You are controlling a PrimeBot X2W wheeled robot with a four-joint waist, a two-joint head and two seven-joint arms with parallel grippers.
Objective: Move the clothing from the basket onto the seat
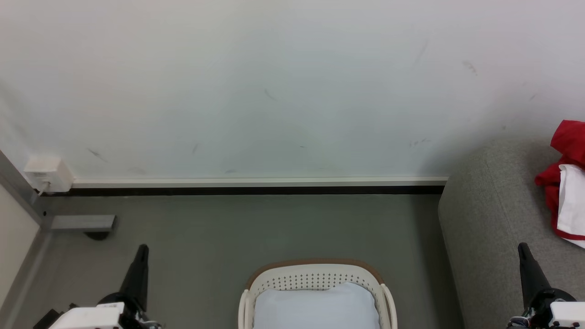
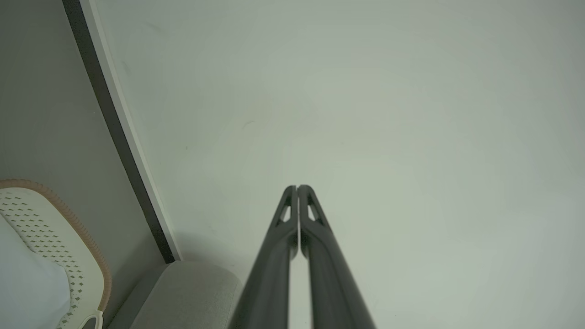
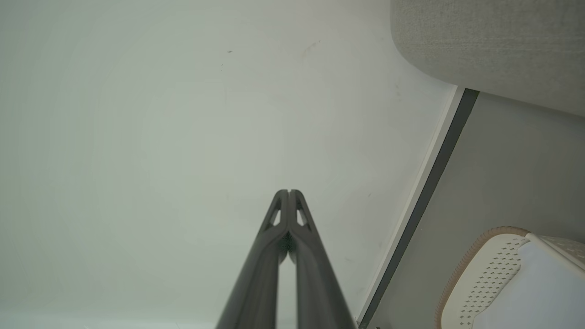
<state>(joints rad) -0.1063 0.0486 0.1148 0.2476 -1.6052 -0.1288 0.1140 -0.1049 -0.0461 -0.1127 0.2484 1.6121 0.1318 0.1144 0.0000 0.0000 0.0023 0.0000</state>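
at the bottom edge of the head view, the left gripper [image 1: 142, 250] rises from the lower left and the right gripper [image 1: 522, 249] from the lower right. each has its two long dark fingers pressed together, tips meeting, with nothing between them. both point up the picture, toward the wall.

between the two grippers, low in the middle, stands the white perforated basket [image 1: 315, 279] with its brown rim. the part of its inside that can be seen holds a pale blue pad [image 1: 315, 306]. the near part of the basket is cut off by the frame, so whether any red fabric remains there cannot be told.

to the right, just beside and beyond the right gripper, is the rounded end of the light grey seat [image 1: 493, 205]. on it, at the far right edge of the picture, lies the clothing [image 1: 562, 183], a heap of red fabric with a white panel, running up and down along that edge.

the right arm is judged the nearer to both seat and clothing. the basket sits roughly midway between the arms, nearer the camera than the fingertips.

beyond lie grey floor [image 1: 205, 228], a pale skirting [image 1: 256, 182] and a plain white wall [image 1: 274, 91].
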